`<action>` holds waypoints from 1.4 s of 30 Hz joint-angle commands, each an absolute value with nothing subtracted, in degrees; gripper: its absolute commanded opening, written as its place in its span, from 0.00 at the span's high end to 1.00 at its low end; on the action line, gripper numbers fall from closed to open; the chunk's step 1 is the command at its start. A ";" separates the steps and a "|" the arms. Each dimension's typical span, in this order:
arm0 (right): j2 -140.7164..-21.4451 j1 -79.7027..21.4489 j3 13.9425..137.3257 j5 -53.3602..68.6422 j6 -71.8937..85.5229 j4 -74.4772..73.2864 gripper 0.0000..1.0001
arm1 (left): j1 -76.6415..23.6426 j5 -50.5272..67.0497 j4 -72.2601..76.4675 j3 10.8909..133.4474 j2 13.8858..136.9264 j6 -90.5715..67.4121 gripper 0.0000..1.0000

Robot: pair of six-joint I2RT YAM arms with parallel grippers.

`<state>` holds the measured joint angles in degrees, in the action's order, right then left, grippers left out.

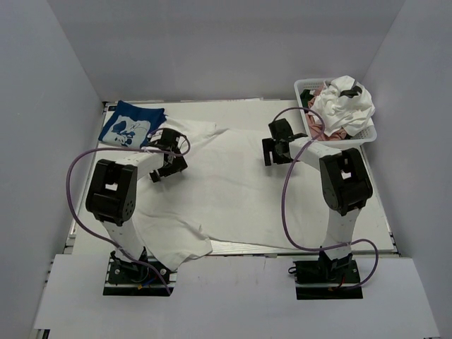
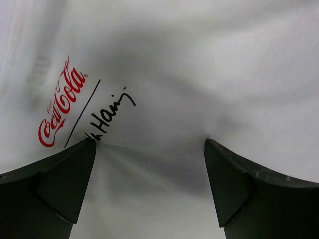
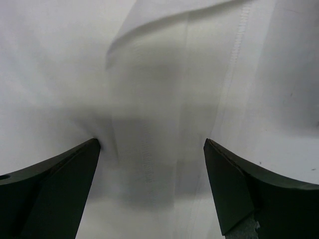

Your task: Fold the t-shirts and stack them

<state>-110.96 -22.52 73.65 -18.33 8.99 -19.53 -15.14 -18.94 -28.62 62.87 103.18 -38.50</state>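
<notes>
A large white t-shirt (image 1: 233,191) lies spread over the table; its red logo print (image 2: 60,107) shows in the left wrist view. My left gripper (image 1: 168,164) is open, its fingertips pressed down on the shirt's cloth (image 2: 149,164) near the left sleeve. My right gripper (image 1: 274,150) is open, its fingertips pressed on the shirt (image 3: 149,164) by a hem seam near the far right side. A folded blue t-shirt (image 1: 131,123) with a white graphic lies at the far left corner. Plain white (image 1: 346,102) and dusty-pink (image 1: 330,131) t-shirts are piled in the basket.
A white mesh basket (image 1: 305,86) stands at the far right corner, just right of my right arm. The large shirt's lower left part (image 1: 169,244) hangs over the table's near edge. Grey walls enclose the table on three sides.
</notes>
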 commanded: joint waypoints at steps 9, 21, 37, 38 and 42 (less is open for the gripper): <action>-103.19 -12.14 63.82 -23.64 10.72 -19.07 0.10 | -10.99 -20.92 -31.29 63.29 112.94 -39.99 0.00; -95.63 -0.79 62.58 -18.81 17.93 -23.11 0.10 | -10.99 -18.98 -28.56 62.67 108.11 -37.00 0.00; -93.42 -19.33 61.79 2.12 18.01 -21.18 0.10 | -12.04 -4.31 -20.84 61.27 93.80 -29.36 0.00; -93.78 -20.12 61.96 0.28 18.37 -21.53 0.10 | -12.04 -4.31 -20.13 61.26 93.26 -28.66 0.00; -98.15 -21.62 61.52 -3.42 21.08 -22.06 0.10 | -12.04 -5.70 -19.07 63.36 95.26 -28.65 0.00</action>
<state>-95.42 -21.30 61.06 -0.19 18.06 -20.62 -12.10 -6.61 -21.74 61.56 95.98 -29.78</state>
